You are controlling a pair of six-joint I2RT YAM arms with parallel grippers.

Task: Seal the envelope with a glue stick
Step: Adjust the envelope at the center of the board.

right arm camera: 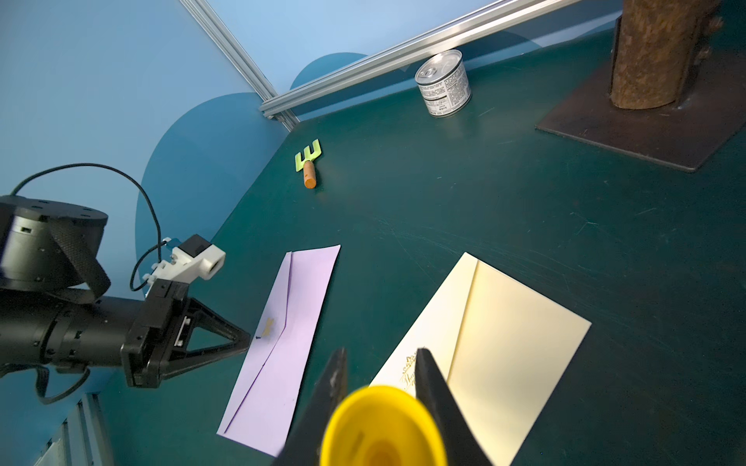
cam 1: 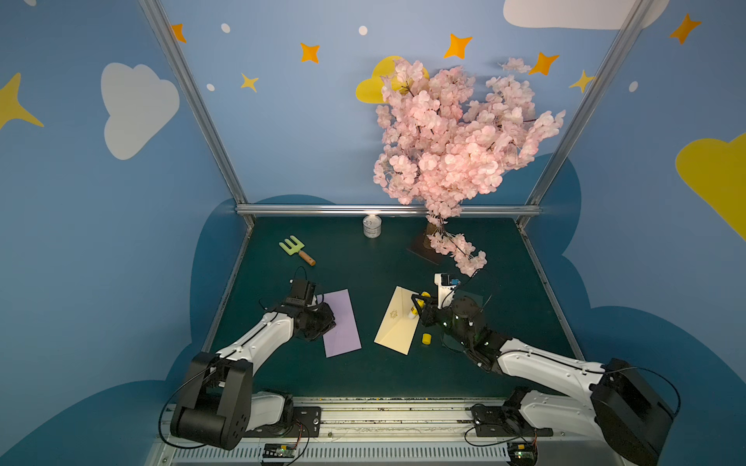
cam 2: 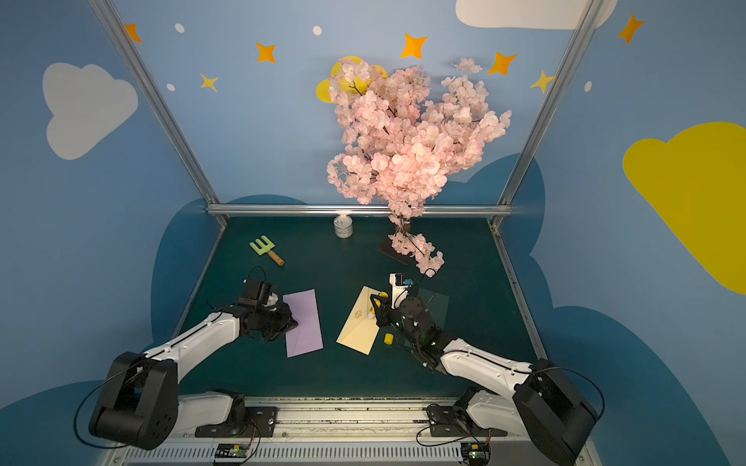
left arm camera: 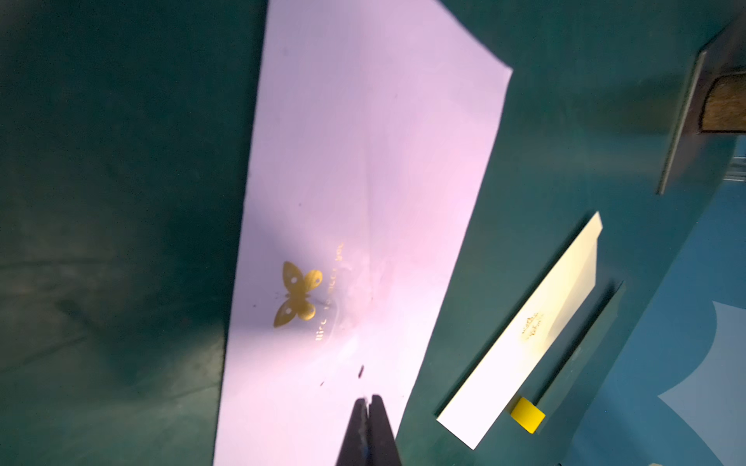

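Table level, both arms low: right gripper [right arm camera: 381, 354] pinches the glue stick [right arm camera: 383, 427]; left gripper [left arm camera: 368, 401] has its fingers pressed together, empty.
The stick is held by its yellow body, pale end toward the cream envelope [cam 1: 397, 322] near the gold print; contact unclear. The cap [cam 1: 426, 338] lies on the table [cam 1: 383, 375] just beside that envelope. Left tips sit over the purple envelope [left arm camera: 363, 181], near its gold butterfly [left arm camera: 298, 294].

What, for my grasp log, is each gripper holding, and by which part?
The right gripper clamps the glue stick by the sides of its yellow body. The left gripper is shut over the purple envelope, with nothing between its fingers.
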